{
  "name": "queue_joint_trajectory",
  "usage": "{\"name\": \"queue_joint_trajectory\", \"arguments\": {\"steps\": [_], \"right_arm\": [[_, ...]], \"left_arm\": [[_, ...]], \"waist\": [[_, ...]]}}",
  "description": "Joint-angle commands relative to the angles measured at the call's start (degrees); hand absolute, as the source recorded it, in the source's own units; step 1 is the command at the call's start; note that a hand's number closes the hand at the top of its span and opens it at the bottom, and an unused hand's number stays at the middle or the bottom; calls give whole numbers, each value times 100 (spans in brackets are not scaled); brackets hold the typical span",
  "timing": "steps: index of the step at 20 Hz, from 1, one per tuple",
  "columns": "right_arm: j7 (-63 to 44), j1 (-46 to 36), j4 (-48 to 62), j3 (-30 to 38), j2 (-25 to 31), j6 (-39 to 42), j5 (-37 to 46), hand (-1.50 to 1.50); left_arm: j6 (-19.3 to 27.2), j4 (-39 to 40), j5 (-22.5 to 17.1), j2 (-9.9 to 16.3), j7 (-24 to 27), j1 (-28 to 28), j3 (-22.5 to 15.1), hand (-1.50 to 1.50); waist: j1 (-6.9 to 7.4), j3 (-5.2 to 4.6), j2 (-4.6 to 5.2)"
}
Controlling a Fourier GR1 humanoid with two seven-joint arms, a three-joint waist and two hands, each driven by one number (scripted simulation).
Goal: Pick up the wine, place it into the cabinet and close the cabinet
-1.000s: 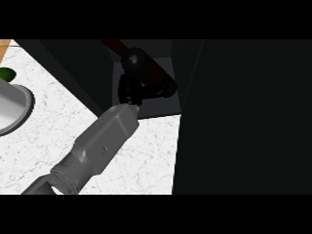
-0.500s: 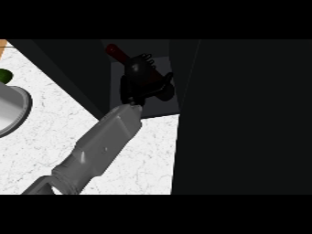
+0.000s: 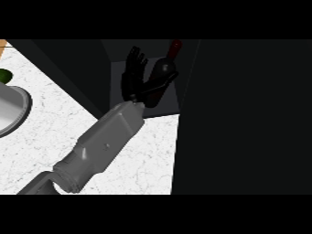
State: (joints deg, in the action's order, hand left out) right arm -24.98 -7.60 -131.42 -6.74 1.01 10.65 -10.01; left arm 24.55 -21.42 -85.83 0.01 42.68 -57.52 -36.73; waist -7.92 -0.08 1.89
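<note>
One hand (image 3: pixel 137 75) shows on my feed, at the end of a grey forearm (image 3: pixel 101 146) that climbs from the lower left of the frame toward the upper middle. Which arm it belongs to I cannot settle from this view alone; I take it for the left. Its fingers (image 3: pixel 135 57) stand straight and spread, pointing toward the top of the frame, and they curl round nothing.

Just to the hand's right, the wine (image 3: pixel 164 68) stands inside the dark cabinet (image 3: pixel 253 114), its red neck at the top and its dark body touching or nearly touching the thumb side of the hand; I cannot tell which. The cabinet fills the right half of the frame.

At the left edge I see a grey round pot (image 3: pixel 3 114) on the white marbled counter (image 3: pixel 145 160), with a green item (image 3: pixel 1 75) just above it.
</note>
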Motion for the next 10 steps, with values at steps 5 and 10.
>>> {"name": "queue_joint_trajectory", "arguments": {"steps": [5, 10], "right_arm": [[94, -35, 45, -43, -15, 10, 87, -150], [113, -77, 251, 60, 7, 41, -17, -150]], "left_arm": [[360, 292, 198, -1, 72, -277, -617, -150], [389, 115, 244, -1, 139, -394, -856, -150]], "waist": [[30, 3, 3], [112, 5, -11]]}}
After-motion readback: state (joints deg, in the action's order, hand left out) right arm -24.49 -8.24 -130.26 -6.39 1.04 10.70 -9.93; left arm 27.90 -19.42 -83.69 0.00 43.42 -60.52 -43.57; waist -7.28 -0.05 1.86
